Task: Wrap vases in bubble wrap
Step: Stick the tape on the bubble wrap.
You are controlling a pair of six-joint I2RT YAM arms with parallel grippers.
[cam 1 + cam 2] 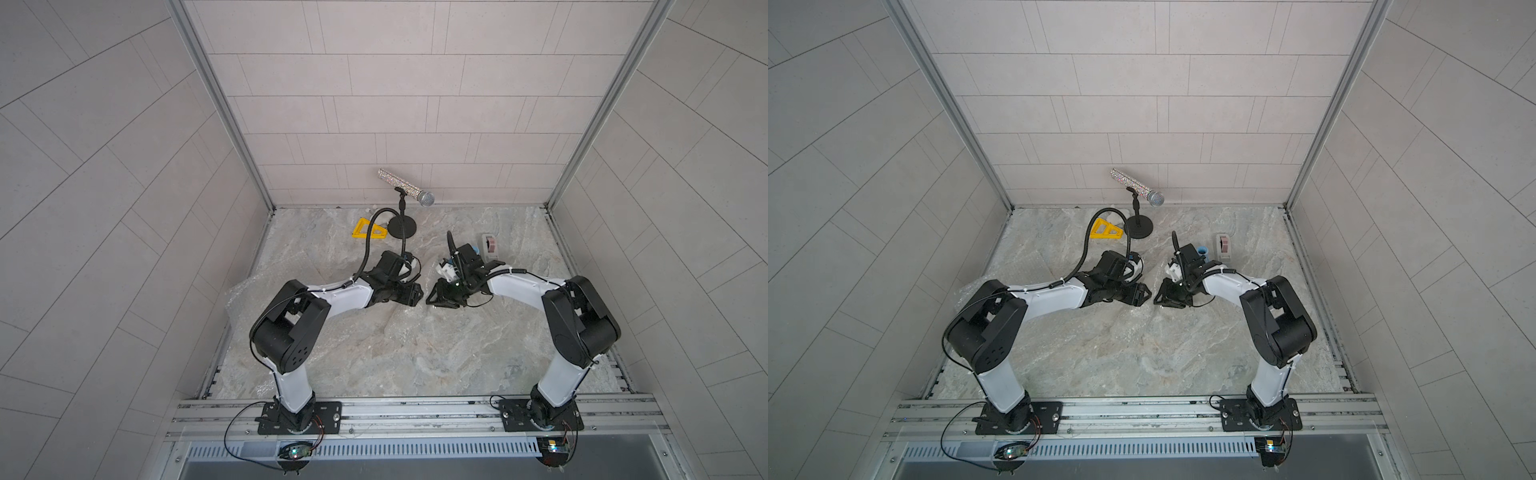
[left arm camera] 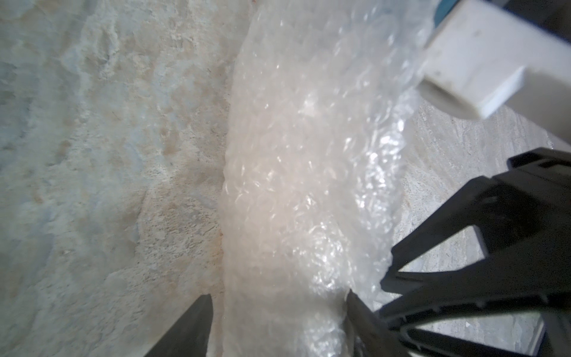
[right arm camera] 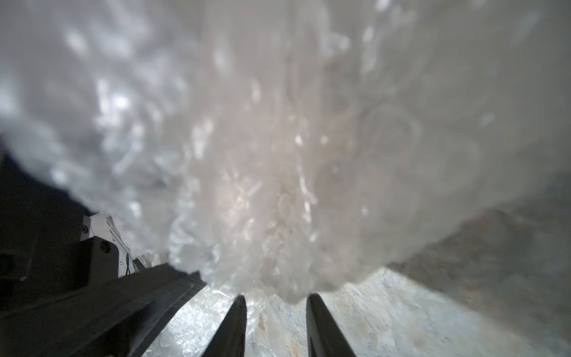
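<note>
A crinkly sheet of bubble wrap point(image 1: 257, 299) spreads over the marble table under my left arm. In the left wrist view it is bunched into a thick pale roll point(image 2: 302, 185). What lies inside the roll does not show, and I cannot make out the white vase. My left gripper point(image 2: 278, 296) stands open astride the roll, one finger touching it and the other just clear. My right gripper point(image 3: 275, 298) is open, with the wrap's edge point(image 3: 278, 139) hanging just ahead of its tips. The two grippers nearly meet tip to tip point(image 1: 419, 296) point(image 1: 430, 298). A light-blue vase point(image 1: 1202, 249) peeks out behind my right wrist.
A glittery microphone point(image 1: 405, 195) on a black stand is at the back centre. A yellow triangle point(image 1: 370, 229) lies to its left and a grey tape dispenser point(image 1: 490, 245) to its right. Tiled walls close three sides, and a metal rail point(image 1: 415, 409) runs along the front.
</note>
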